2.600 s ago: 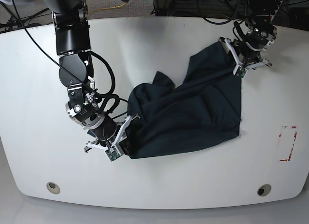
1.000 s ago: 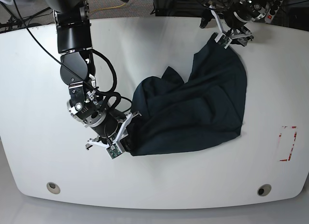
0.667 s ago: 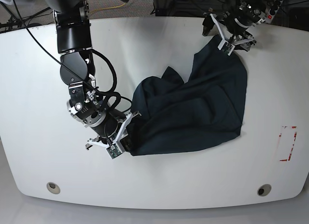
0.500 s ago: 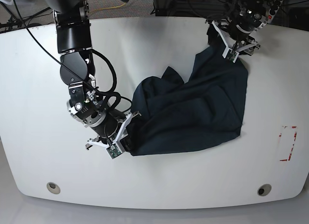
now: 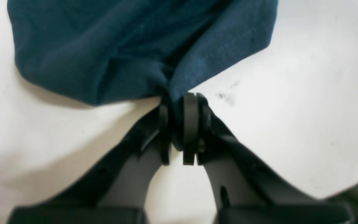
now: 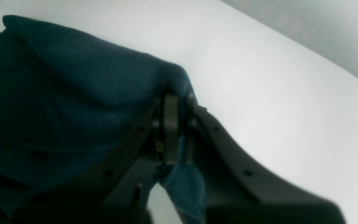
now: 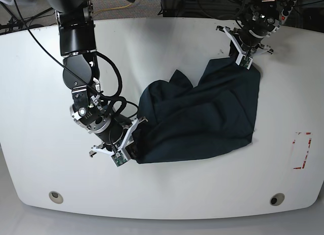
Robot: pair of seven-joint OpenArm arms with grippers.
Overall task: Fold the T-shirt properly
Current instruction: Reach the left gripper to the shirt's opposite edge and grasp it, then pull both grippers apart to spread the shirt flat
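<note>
— How do the two arms sit?

— The right arm (image 7: 78,68) reaches down from the far edge of the white bench (image 7: 45,144) and bends toward the middle, so the right gripper (image 7: 132,144) holds up the near-left corner of the T-shirt (image 7: 202,113). The left arm (image 7: 258,17) comes in over the far edge, its left gripper (image 7: 242,56) holding up the shirt's far corner.

— And the jaws?

— Both pairs are closed on cloth. In the left wrist view the left gripper (image 5: 176,124) pinches a bunched fold of the T-shirt (image 5: 129,46) above the bench surface (image 5: 306,109). In the right wrist view the right gripper (image 6: 174,124) clamps an edge of the T-shirt (image 6: 57,93), a bit of fabric hanging below the pads.

— Where does the shirt lie?

— Spread in a wrinkled diagonal between the two grippers (dark navy-teal against white), flat on the bench save for the gathered corners.

— Any containers?

— None can be made out; only a red-marked rectangle (image 7: 302,150) on the bench, well apart from the shirt.
</note>
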